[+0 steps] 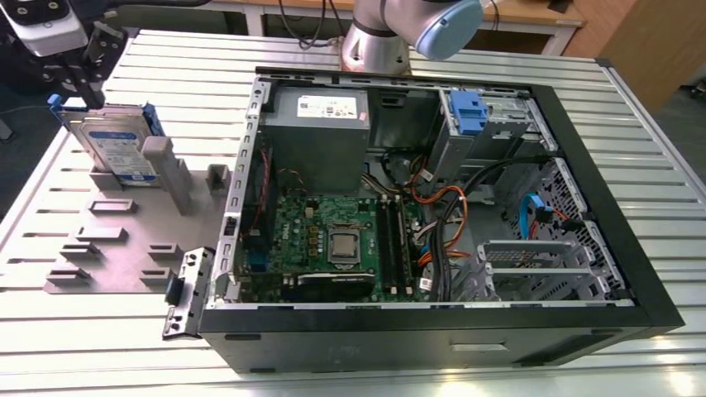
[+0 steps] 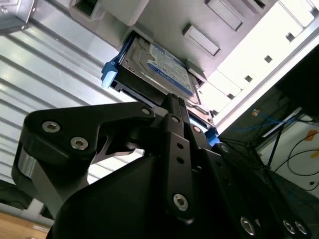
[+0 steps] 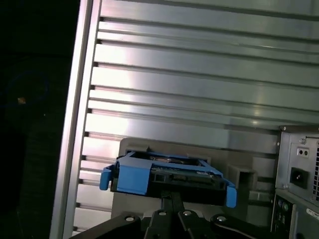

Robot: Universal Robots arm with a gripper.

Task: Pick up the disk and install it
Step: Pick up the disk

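The disk point(image 1: 111, 149) stands on edge in a grey holder plate point(image 1: 116, 248) at the exterior view's far left of the desk point(image 1: 66, 347). Its long axis is upright and its blue-railed short end is uppermost. The claw point(image 1: 79, 98) hangs straight above that end, right at it. It is not clamped. The open computer case point(image 1: 617, 231) lies to the right.

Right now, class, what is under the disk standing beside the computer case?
A grey fixture plate lies under the upright disk. Its grey posts cover the disk's bottom edge, hiding how it sits.
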